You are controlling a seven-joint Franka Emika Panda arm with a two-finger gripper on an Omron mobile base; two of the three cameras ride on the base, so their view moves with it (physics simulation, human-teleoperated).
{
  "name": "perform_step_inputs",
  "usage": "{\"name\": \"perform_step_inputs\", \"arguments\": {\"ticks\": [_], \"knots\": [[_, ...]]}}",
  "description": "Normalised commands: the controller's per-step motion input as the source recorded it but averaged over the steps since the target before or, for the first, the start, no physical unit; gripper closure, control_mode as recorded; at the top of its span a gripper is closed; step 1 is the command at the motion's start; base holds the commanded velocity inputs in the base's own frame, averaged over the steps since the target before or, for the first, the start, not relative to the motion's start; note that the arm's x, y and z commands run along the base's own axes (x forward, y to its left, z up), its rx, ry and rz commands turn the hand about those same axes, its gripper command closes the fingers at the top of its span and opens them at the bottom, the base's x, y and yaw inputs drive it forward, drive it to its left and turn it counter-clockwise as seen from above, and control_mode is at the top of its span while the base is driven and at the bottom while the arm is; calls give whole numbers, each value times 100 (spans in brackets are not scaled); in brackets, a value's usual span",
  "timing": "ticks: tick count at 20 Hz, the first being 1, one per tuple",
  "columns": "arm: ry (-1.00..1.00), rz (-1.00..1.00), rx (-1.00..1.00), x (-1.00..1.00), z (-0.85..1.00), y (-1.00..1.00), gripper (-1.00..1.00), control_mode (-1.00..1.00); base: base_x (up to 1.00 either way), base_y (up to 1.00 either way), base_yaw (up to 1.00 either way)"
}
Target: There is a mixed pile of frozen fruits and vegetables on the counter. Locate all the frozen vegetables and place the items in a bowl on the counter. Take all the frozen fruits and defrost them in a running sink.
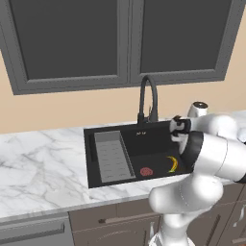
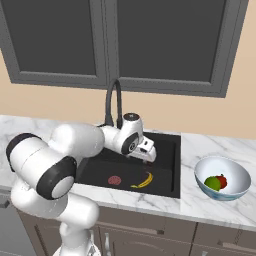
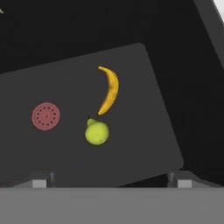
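My gripper (image 2: 149, 158) hangs open over the right part of the black sink (image 2: 167, 145), with nothing between its fingertips (image 3: 39, 182). Directly below it in the hand view, a yellow-green stemmed ball (image 3: 97, 132) sits on the sink floor (image 3: 153, 144). The ball almost touches the lower tip of the yellow banana (image 3: 109, 89), which also shows in the base views (image 1: 173, 164) (image 2: 144, 181). On the marble counter (image 2: 210, 145) to the right stands the pale blue-white bowl (image 2: 235, 175). It holds a dark green ball (image 2: 212, 183) and a red round piece (image 2: 221, 180).
The black arched faucet (image 1: 149, 98) rises behind the basin, and I see no water coming from it. A reddish drain (image 3: 46, 116) lies left of the fruit. A grey ribbed tray (image 1: 113, 156) fills the sink's left side. Dark wall cabinets hang overhead.
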Motion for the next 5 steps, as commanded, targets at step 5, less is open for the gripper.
{"name": "perform_step_inputs", "arguments": {"ticks": [5], "knots": [[-3, 1, 0, -13, 46, 0, -100, -100, 0, 0, 0]]}}
